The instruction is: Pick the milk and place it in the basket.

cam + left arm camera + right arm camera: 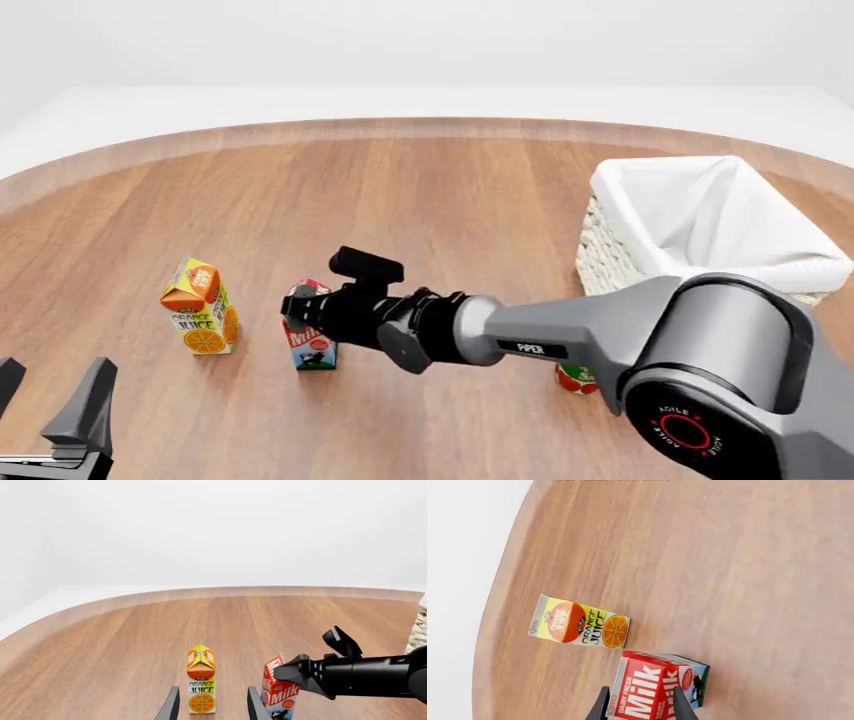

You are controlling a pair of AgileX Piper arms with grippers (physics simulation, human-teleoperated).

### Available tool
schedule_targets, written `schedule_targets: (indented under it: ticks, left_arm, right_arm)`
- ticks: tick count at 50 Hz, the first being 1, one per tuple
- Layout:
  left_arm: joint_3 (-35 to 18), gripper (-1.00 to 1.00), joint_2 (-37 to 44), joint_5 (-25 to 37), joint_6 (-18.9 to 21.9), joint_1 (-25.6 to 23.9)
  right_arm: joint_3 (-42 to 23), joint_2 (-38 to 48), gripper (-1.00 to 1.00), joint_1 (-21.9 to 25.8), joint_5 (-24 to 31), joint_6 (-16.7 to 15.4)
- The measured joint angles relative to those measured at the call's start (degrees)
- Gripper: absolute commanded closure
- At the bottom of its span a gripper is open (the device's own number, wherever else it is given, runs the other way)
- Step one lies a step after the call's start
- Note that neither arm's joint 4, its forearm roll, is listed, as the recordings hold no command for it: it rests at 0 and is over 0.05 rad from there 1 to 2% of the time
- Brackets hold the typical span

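Note:
The milk (312,350), a small red carton with a blue-and-white base, stands on the table right of the orange juice carton (200,310). My right gripper (302,300) is low over the milk's top. In the right wrist view its jaws (642,707) are open, one on each side of the milk (650,687); I cannot tell if they touch it. In the left wrist view the milk (280,697) sits behind the right gripper (288,672). My left gripper (51,400) is open and empty at the near left. The basket (627,250) stands at the far right.
The orange juice carton (201,680) stands just in front of the left gripper's fingers (255,707) and shows beside the milk in the right wrist view (580,625). A red can (577,378) lies partly hidden under the right arm. The basket's edge (419,630) shows in the left wrist view.

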Motion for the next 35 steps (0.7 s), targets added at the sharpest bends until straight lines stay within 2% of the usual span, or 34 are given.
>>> schedule_targets:
  ticks: [7, 35]
  left_arm:
    - [0.0, -1.0, 0.0, 0.0, 0.0, 0.0]
    - [0.0, -1.0, 0.0, 0.0, 0.0, 0.0]
  right_arm:
    - [0.72, -0.3, 1.0, 0.12, -0.71, -0.47]
    - [7.32, -9.68, 1.0, -0.14, -3.44, -7.29]
